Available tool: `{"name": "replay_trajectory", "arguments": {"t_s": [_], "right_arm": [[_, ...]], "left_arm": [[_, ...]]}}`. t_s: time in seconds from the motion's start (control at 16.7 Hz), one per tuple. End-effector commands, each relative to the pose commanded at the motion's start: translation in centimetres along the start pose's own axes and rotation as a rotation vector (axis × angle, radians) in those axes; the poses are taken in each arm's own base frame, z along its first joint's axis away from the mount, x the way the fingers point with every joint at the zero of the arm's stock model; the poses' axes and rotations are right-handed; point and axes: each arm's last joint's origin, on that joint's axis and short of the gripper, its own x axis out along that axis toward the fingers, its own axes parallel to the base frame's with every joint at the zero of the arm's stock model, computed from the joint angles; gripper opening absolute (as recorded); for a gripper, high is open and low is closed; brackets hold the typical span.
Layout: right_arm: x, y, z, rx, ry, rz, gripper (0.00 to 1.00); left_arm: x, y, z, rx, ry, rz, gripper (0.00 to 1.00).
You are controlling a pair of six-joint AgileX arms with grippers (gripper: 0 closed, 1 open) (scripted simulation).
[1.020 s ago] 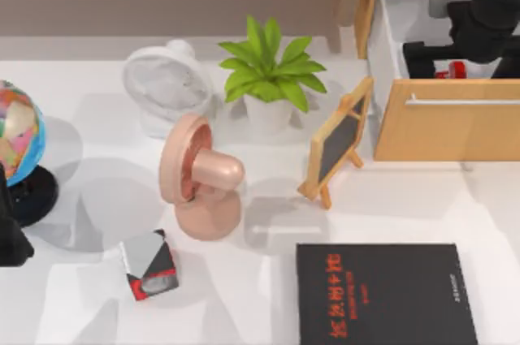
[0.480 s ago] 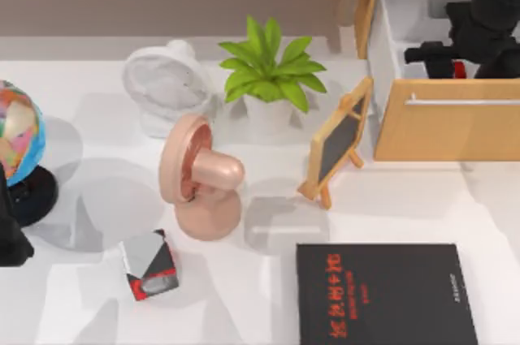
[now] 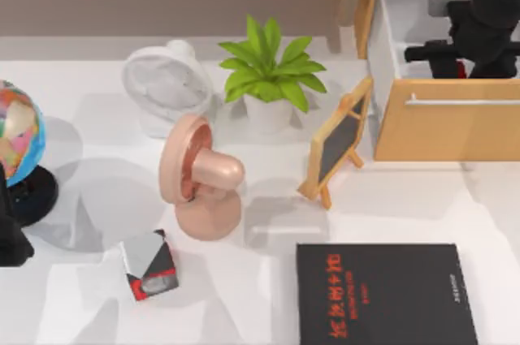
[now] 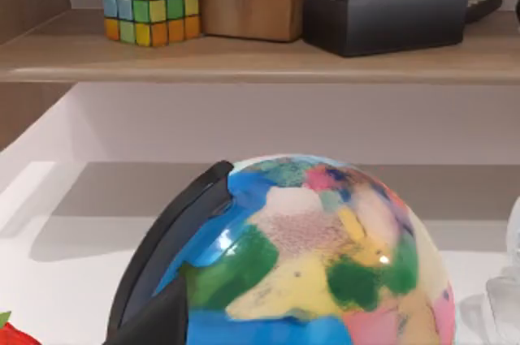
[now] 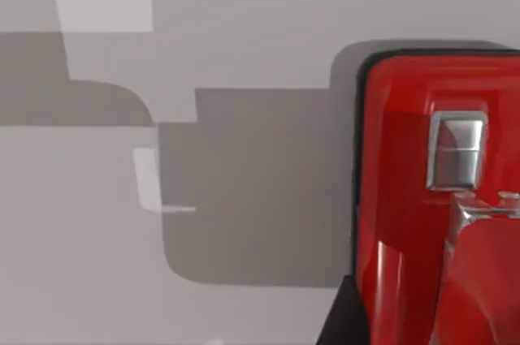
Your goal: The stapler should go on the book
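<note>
The red stapler (image 5: 402,223) shows close up in the right wrist view, lying on the pale floor of the open drawer (image 3: 388,32) at the table's back right. In the top view my right gripper (image 3: 443,54) hangs inside that drawer, directly over the stapler and covering most of it. The black book (image 3: 386,295), with red characters on its cover, lies flat at the front right of the table, well forward of the drawer. My left arm (image 3: 10,235) is parked at the table's left edge, beside the globe (image 3: 16,130).
The drawer's wooden front (image 3: 447,126) faces the table. A small chalkboard easel (image 3: 337,140) stands between drawer and book. A potted plant (image 3: 268,69), a white fan (image 3: 166,81), a pink mushroom lamp (image 3: 203,178) and a red, black and grey cube (image 3: 150,264) fill the middle and left.
My right gripper has shifted slightly inside the drawer, and the bit of red stapler that showed beside it in the top view is now smaller. The left arm has not moved.
</note>
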Motion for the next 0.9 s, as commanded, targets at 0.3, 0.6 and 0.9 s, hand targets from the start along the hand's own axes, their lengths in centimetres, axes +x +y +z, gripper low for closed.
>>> {"name": "replay_trajectory", "arguments": {"t_s": [0.3,0.6,0.9], "right_arm": [[-0.2,-0.1,0.0,0.003,-0.005,0.001,0.0],[-2.7,0.3,-0.5,0.006,-0.034,-0.013,0.0],[-8.7,1.1,-2.2,0.054,-0.156,-0.036,0.0]], "left_arm": [[0.0,0.0,0.0,0.0,0.0,0.0,1.0],[0.0,0.0,0.0,0.0,0.0,0.0,1.0],[0.0,0.0,0.0,0.0,0.0,0.0,1.0]]}}
